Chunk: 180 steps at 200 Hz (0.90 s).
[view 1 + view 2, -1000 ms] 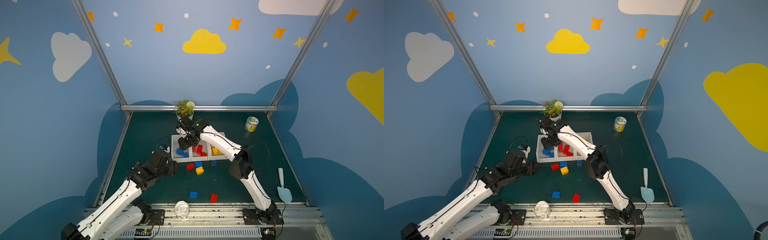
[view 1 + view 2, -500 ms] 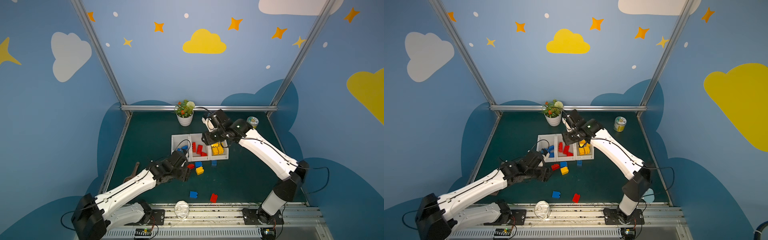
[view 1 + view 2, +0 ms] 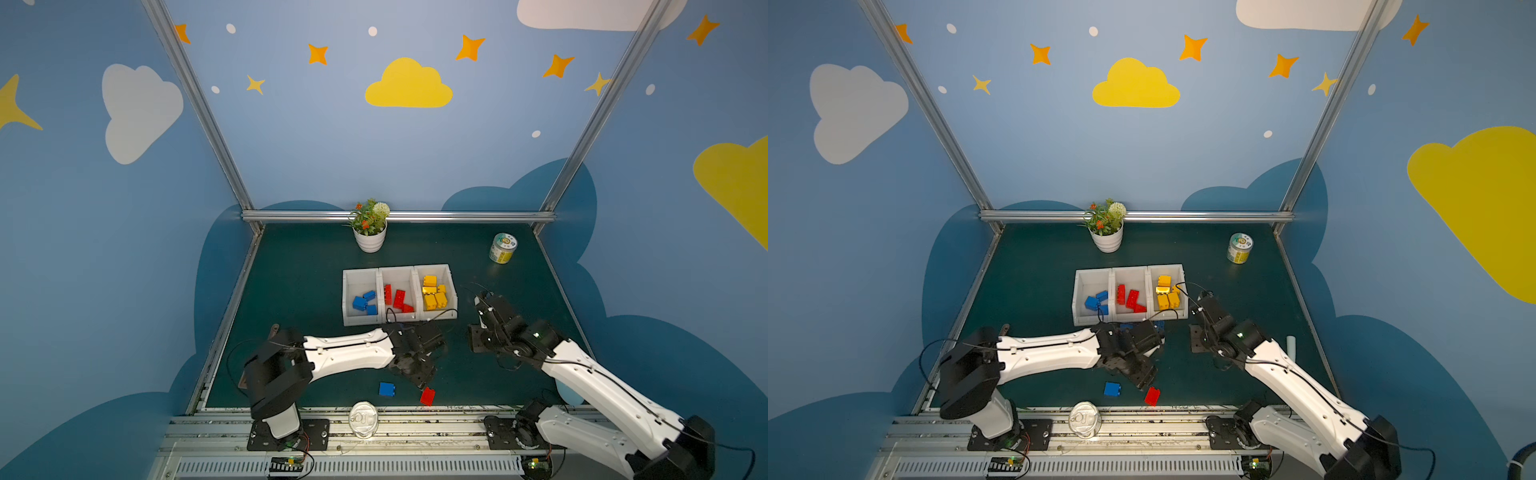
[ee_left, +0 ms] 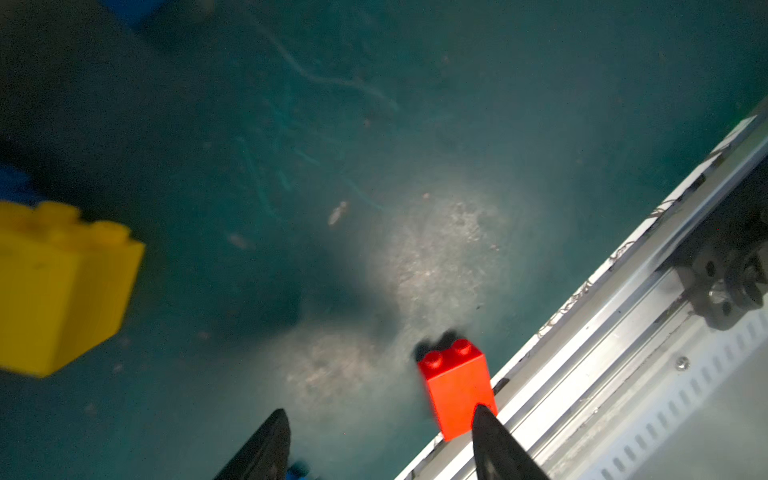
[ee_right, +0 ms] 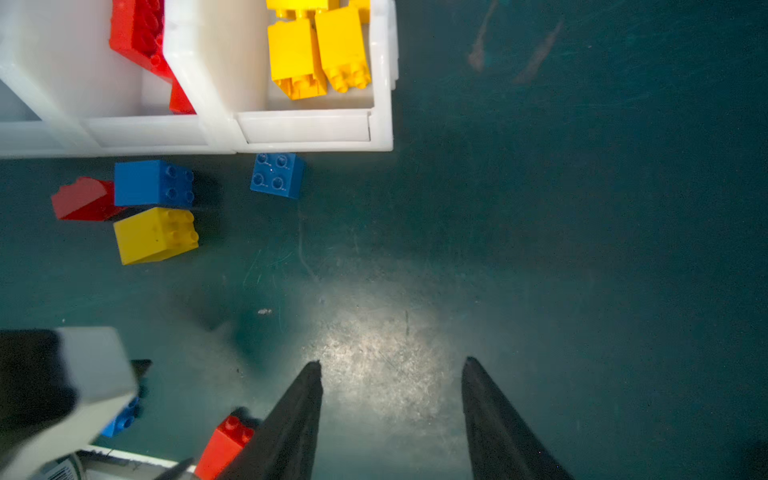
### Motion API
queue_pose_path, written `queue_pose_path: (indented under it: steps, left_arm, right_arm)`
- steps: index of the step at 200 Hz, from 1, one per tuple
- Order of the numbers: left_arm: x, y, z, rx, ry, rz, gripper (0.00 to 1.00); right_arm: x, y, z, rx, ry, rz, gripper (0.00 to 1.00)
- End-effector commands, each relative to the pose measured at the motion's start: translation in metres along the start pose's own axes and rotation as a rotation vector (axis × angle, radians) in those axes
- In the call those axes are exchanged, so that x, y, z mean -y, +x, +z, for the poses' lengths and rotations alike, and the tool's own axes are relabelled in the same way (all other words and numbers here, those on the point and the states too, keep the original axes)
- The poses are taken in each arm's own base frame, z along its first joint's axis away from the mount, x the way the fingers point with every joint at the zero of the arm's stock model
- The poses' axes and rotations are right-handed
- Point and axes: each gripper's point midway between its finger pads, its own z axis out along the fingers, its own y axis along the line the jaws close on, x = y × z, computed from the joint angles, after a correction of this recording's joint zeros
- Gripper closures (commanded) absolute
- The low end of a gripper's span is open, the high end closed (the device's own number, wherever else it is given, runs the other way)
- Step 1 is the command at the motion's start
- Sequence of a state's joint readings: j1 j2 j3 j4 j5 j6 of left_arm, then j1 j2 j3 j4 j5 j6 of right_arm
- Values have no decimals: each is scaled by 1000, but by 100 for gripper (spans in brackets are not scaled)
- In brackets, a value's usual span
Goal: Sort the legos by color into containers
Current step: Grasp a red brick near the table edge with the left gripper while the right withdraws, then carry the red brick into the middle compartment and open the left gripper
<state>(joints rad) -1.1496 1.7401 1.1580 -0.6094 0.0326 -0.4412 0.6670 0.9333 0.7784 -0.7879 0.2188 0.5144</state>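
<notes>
Red brick was where your left claw had swung down to. A second before it sat off to the side of the containers. Now it hung well in front of them, low over the desk, its fingers wide and the brick just inside one finger, not yet gripped. Your right claw had pulled back from over the blue bin to just off the containers' front corner, spread and empty, so I'd say a drop was just made. A blue brick and a cluster of legos in front of the containers still waited.
</notes>
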Motion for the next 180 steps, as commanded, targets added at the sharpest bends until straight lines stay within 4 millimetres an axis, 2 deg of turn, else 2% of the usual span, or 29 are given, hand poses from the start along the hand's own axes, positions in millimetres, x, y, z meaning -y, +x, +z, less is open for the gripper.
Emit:
queue_pose_path:
  steps: [1, 23, 56, 114, 180]
  left_arm:
    - [13, 21, 10, -123, 10, 8, 30]
    - [23, 24, 20, -174, -3, 20, 31]
    - [25, 29, 30, -233, -37, 19, 32]
    - [28, 32, 40, -268, -51, 25, 55]
    - [27, 30, 40, -263, -57, 43, 63]
  right_arm:
    - [11, -5, -5, 76, 12, 53, 45]
    - [16, 4, -6, 72, 7, 67, 44]
    - [20, 9, -4, 67, -1, 74, 44]
    - [20, 5, -5, 82, -15, 90, 44]
    - [21, 5, -5, 81, -21, 111, 45]
